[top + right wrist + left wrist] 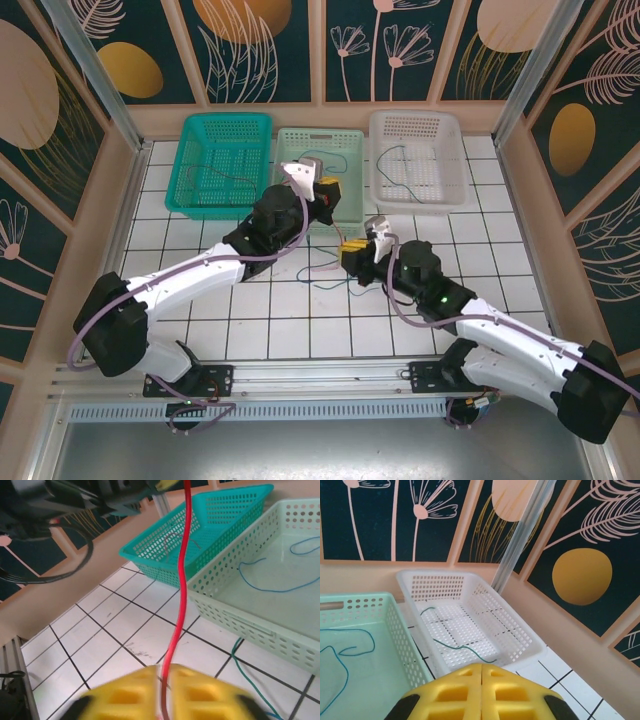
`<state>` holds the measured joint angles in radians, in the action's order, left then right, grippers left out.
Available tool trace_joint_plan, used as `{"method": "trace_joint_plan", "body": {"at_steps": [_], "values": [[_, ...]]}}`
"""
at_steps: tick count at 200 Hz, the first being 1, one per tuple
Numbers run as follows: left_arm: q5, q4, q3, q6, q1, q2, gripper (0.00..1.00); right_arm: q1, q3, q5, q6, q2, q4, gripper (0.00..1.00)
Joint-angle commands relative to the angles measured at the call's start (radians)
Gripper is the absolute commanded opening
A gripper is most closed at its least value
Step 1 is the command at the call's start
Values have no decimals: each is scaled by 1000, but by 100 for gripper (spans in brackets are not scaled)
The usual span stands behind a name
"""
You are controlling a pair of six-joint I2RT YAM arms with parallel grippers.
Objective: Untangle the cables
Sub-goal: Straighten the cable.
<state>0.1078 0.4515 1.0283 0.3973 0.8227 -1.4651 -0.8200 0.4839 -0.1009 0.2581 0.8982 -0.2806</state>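
A red cable [181, 580] rises from between the pads of my right gripper [166, 669] up to my left gripper [326, 193], which hangs over the front of the light green basket [320, 134]. In the left wrist view the left gripper [481, 666] has its yellow pads pressed together. The right gripper [353, 250] is well above the tiles with its jaws slightly apart around the red cable. Its loose end [325, 268] lies on the floor. A green cable [240, 665] lies on the tiles just beside the right gripper.
A blue cable [340, 655] lies in the light green basket. The white basket [520, 645] holds a green cable [465, 647]. A dark cable [225, 170] lies in the teal basket [190, 150]. Walls close in behind and at both sides.
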Motion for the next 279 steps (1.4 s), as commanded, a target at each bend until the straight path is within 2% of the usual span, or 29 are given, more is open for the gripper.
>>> {"method": "trace_joint_plan", "body": {"at_steps": [1,20,38,63,92,114,146,205,257,279], "values": [[59,57,12,25,-2,13,0,12,26,134,66,-5,8,60],[177,80,3,71,-3,30,0,60,-3,181,191,-17,-2,66],[224,146,-12,105,-3,27,0,115,-60,91,324,-16,-101,69],[251,170,5,150,-3,-9,0,147,-110,33,513,32,-229,72],[310,218,6,152,-2,-45,0,147,-112,-57,629,100,-344,74],[367,233,14,147,-3,-62,0,115,-106,-36,649,118,-357,75],[390,262,18,179,-2,-76,0,100,-114,-23,682,158,-419,75],[408,301,36,217,11,-101,0,63,-69,33,709,270,-427,75],[398,306,38,233,29,-104,0,62,-40,111,682,309,-430,67],[397,307,38,238,31,-106,0,62,-19,112,672,324,-440,56]]}}
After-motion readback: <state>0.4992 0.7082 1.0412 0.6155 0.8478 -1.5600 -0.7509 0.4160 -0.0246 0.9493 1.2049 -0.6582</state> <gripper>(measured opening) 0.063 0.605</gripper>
